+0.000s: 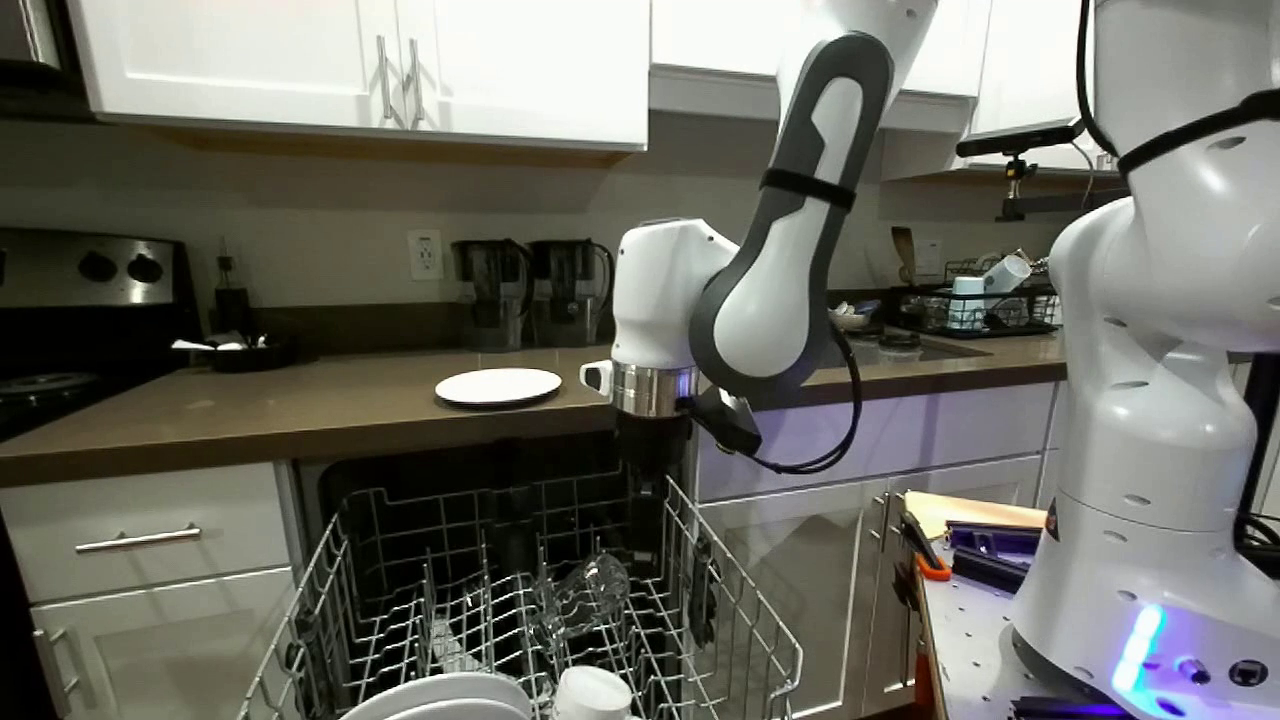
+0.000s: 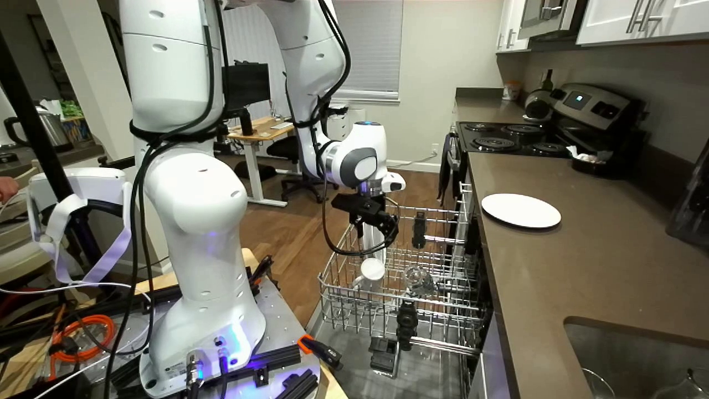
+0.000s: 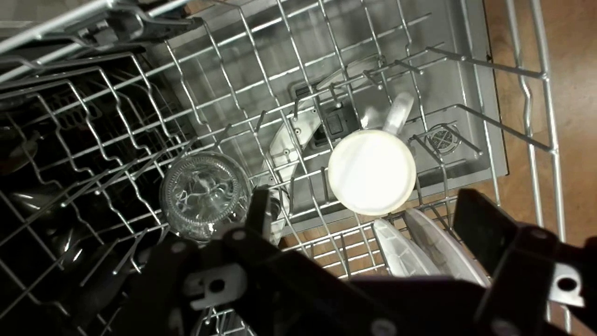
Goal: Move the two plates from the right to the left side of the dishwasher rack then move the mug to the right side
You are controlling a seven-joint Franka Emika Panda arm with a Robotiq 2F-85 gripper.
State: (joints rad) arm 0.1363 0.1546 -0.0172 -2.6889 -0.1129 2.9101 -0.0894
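mug sits beside two plates in the dishwasher rack; end effector gapes wide, empty.

Mug beside two plates in dishwasher rack, glass nearby; lone plate on counter.

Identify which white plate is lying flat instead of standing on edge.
It is the lone white plate on the brown countertop; the two plates in the dishwasher rack stand on edge beside the mug.
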